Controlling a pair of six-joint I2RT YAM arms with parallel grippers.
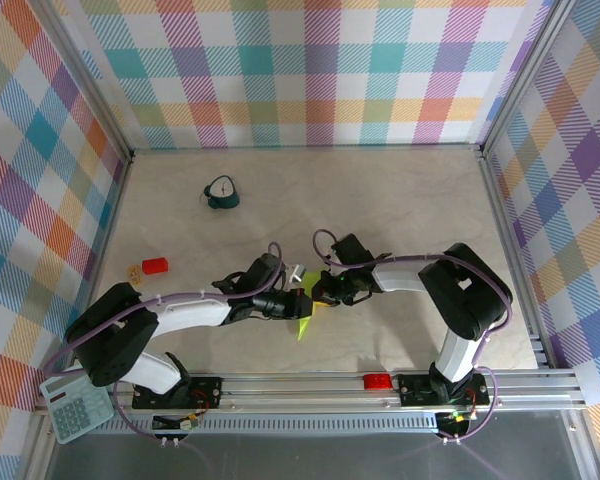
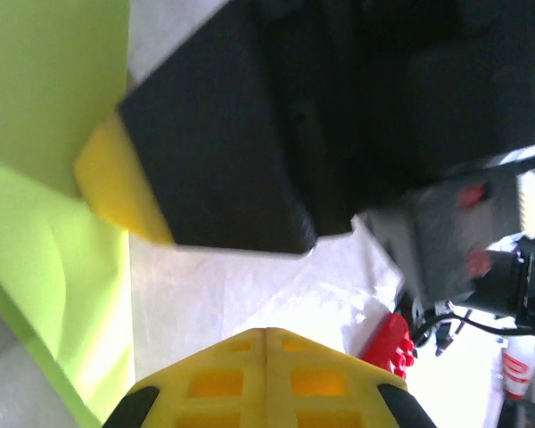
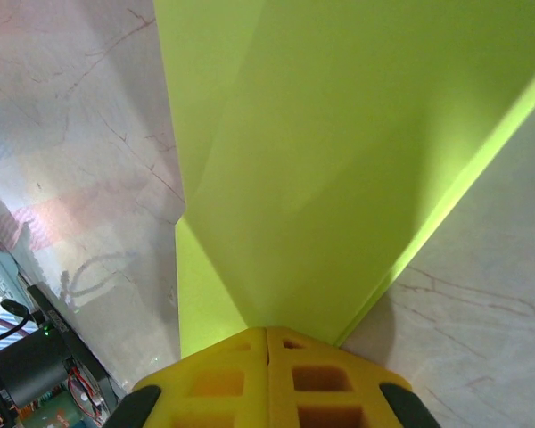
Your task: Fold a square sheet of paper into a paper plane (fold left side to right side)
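Plaid walls [image 1: 310, 70] ring a marbled table [image 1: 400, 200]: right gripper [image 3: 267, 332] presses down on lime paper [image 3: 339, 160] ahead; left gripper [image 2: 266, 332] has its jaws pressed together, empty.

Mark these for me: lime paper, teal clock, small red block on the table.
lime paper [image 3: 339, 160]: right wrist view, on its flat top layer.
teal clock [image 1: 221, 192]: top external view, middle of its body.
small red block [image 1: 156, 266]: top external view, centre of its top face.
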